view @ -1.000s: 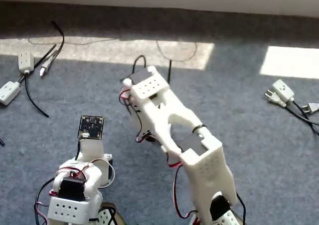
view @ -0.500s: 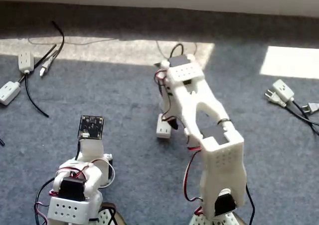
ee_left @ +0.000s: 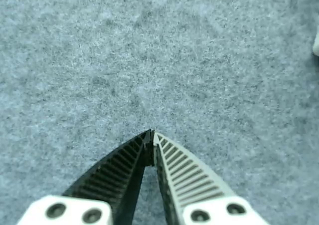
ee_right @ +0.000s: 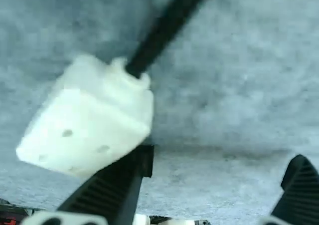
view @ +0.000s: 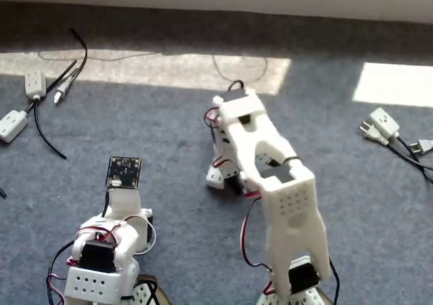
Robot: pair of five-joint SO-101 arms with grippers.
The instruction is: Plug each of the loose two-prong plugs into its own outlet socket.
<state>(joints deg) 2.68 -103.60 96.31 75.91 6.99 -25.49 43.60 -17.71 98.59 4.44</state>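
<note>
With the right claw [ee_right: 222,160] spread, the white outlet block [ee_right: 87,127] on its black cord [ee_right: 164,25] seemingly leans on one finger [ee_right: 114,185] near the carpet's [view: 169,129] middle, unpinched, so closing may knock or twist it aside, while the left claw [ee_left: 152,135] hangs pressed together over the carpet.

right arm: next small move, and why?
Probably slide the right gripper sideways to centre it on the socket block before closing. Its jaws stand wide open, but the block, with its black cord, sits by one finger, with bare carpet across the rest of the gap.
</note>
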